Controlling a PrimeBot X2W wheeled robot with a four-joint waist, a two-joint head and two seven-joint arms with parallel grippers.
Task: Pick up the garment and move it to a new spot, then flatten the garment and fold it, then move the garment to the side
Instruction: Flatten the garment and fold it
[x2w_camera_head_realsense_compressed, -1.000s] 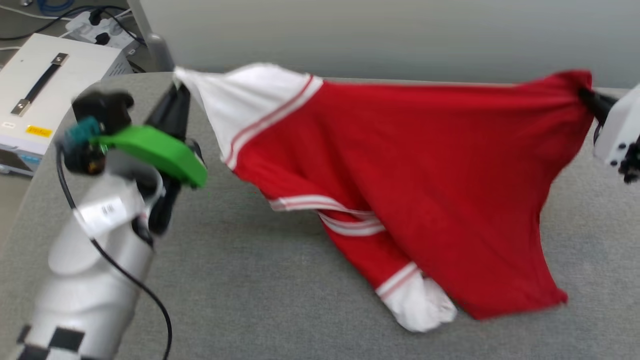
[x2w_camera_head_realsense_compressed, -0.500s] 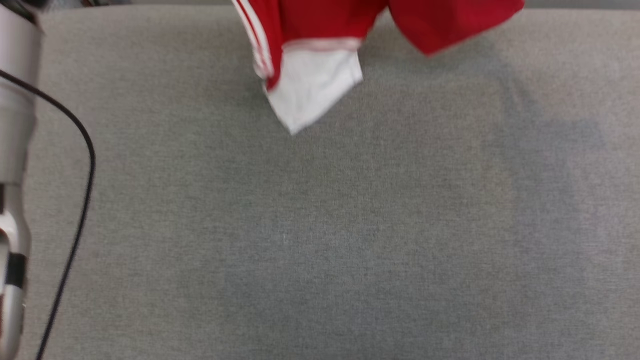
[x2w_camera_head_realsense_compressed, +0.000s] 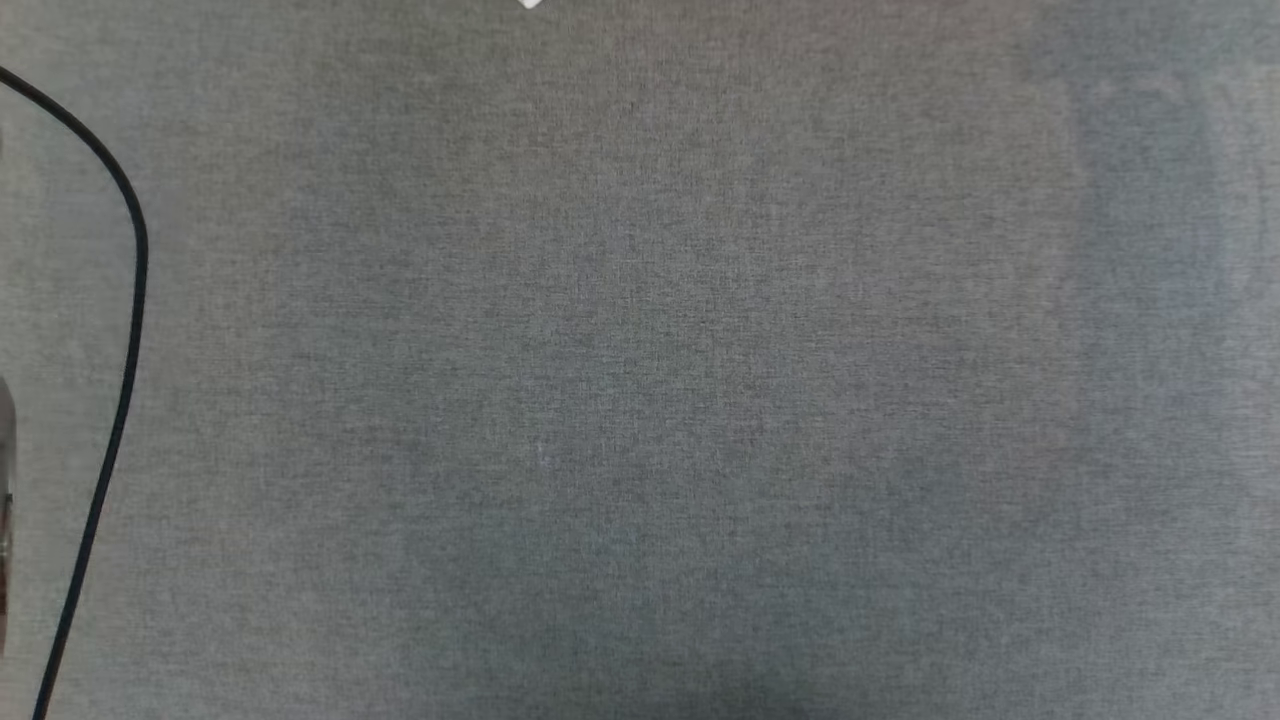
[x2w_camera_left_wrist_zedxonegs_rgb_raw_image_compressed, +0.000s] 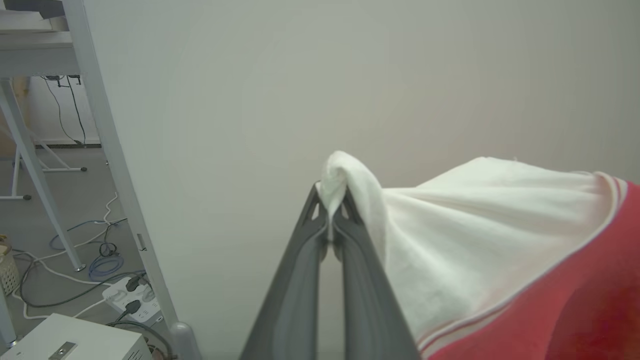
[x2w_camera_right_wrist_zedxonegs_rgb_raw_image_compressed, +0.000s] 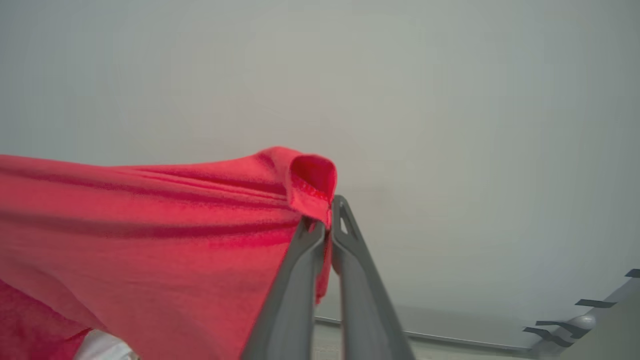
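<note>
Garment (x2w_camera_left_wrist_zedxonegs_rgb_raw_image_compressed: 500, 235) pinched in left tool (x2w_camera_left_wrist_zedxonegs_rgb_raw_image_compressed: 330, 196), right tool (x2w_camera_right_wrist_zedxonegs_rgb_raw_image_compressed: 327, 212) clamping red edge

Head camera: steep downward look, close over grey cloth surface (x2w_camera_head_realsense_compressed: 640, 400). Left wrist camera: along left gripper (x2w_camera_left_wrist_zedxonegs_rgb_raw_image_compressed: 331, 200), facing pale wall (x2w_camera_left_wrist_zedxonegs_rgb_raw_image_compressed: 350, 75). Right wrist camera: along right gripper (x2w_camera_right_wrist_zedxonegs_rgb_raw_image_compressed: 325, 215), about level. Wrist views share wall and stretched shirt (x2w_camera_left_wrist_zedxonegs_rgb_raw_image_compressed: 500, 240).
</note>
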